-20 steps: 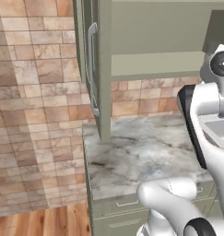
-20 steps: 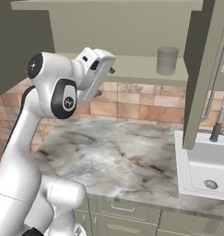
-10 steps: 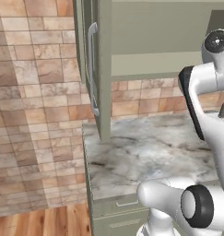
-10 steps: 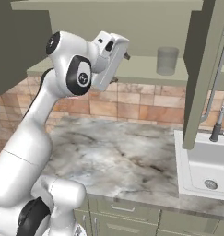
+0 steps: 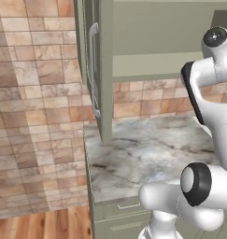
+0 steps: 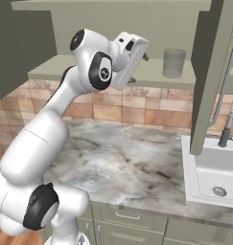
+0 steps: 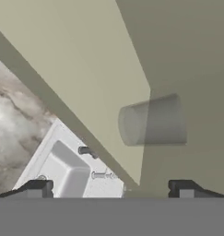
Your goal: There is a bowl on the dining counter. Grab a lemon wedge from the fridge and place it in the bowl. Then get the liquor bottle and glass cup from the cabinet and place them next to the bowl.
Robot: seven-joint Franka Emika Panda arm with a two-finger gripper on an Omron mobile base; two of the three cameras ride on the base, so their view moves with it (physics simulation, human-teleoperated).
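The glass cup [image 6: 174, 62], a clear greyish tumbler, stands on the lower shelf of the open cabinet [image 6: 89, 67]. My gripper [image 6: 143, 53] is raised to shelf height just left of the cup and points toward it, a short gap away. In the hand view the cup [image 7: 152, 120] appears rolled on its side ahead of the gripper [image 7: 111, 189]. The jaws stand open with nothing between the fingertips [image 7: 39, 188]. The bowl, dining counter, lemon wedge, fridge and liquor bottle are out of view.
An open cabinet door [image 6: 216, 72] hangs right of the cup; another door [image 5: 94, 70] with a bar handle stands open at the left. Below lie the marble worktop [image 6: 127, 162], a white sink [image 6: 214, 177] and a faucet [image 6: 226, 129]. A brick wall [image 5: 35, 116] is at the left.
The arm has swung the hand up and to the right along the shelf, closer to the glass cup. The jaws stayed open.
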